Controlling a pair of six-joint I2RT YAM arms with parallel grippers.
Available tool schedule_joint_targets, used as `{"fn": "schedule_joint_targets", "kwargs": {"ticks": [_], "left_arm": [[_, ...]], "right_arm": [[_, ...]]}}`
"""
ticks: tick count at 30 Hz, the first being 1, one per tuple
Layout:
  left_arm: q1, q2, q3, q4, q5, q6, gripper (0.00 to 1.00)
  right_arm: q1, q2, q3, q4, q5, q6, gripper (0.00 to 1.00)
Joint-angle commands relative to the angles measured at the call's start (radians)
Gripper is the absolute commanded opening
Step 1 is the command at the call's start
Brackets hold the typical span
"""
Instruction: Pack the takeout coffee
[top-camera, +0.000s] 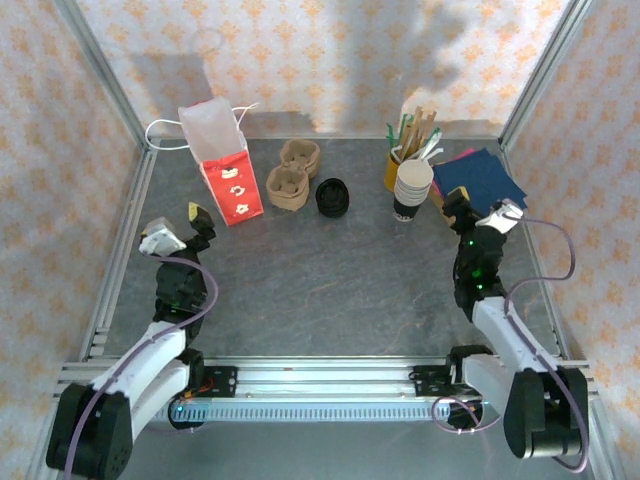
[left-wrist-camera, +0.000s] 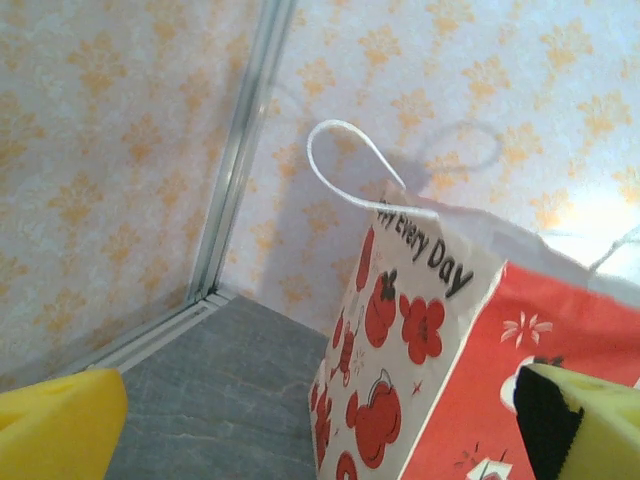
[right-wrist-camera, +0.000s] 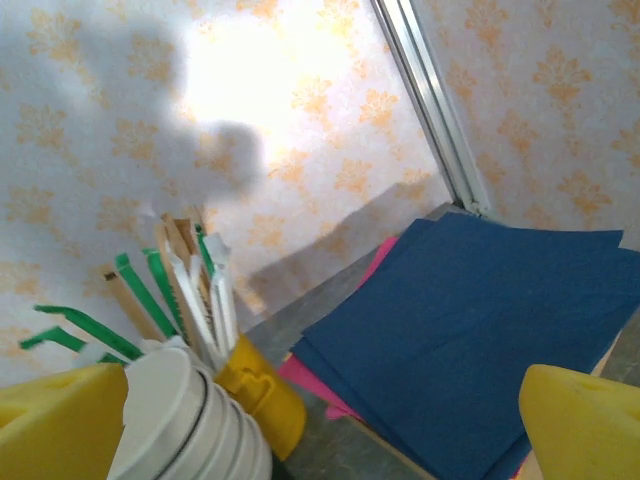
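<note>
The takeout coffee things are in view. A stack of lidless white cups (top-camera: 413, 188) stands at the back right, and a pile of black lids (top-camera: 332, 197) lies mid-back. A red and white paper bag (top-camera: 225, 165) stands open at the back left. My left gripper (top-camera: 199, 222) hovers just in front of the bag (left-wrist-camera: 450, 340), open and empty (left-wrist-camera: 320, 440). Close to the cup stack (right-wrist-camera: 190, 425), my right gripper (top-camera: 462, 212) is also open with nothing in it (right-wrist-camera: 320, 430).
Two brown pulp cup carriers (top-camera: 292, 178) lie between the bag and the lids. A yellow holder of stirrers and straws (top-camera: 397, 165) stands behind the cups. Blue napkins over pink ones (top-camera: 480, 180) lie at the back right corner. Patterned walls and metal posts enclose the table.
</note>
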Motion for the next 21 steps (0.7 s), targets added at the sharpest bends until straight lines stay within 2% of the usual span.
{"fn": "schedule_joint_targets", "kwargs": {"ticks": [1,5,7,10,13,21], "left_arm": [[-0.008,-0.082,0.093,-0.413,-0.053,-0.197,0.99],[-0.007,-0.079,0.208,-0.650,0.037,-0.339,0.99],[-0.008,-0.043,0.291,-0.768,0.152,-0.376,0.99],[-0.008,0.031,0.361,-0.888,0.267,-0.488,0.99],[-0.016,0.086,0.367,-0.909,0.353,-0.538,0.99],[-0.141,0.122,0.378,-0.844,0.359,-0.507,0.99]], "right_arm": [[-0.002,-0.020,0.129,-0.378,-0.121,0.106,1.00],[-0.002,0.019,0.306,-0.613,-0.210,0.136,1.00],[-0.001,0.049,0.394,-0.711,-0.284,0.130,1.00],[0.003,0.115,0.509,-0.847,-0.350,0.112,0.96],[0.016,0.197,0.627,-0.986,-0.348,0.104,0.92],[0.076,0.384,0.818,-1.087,-0.262,0.071,0.82]]}}
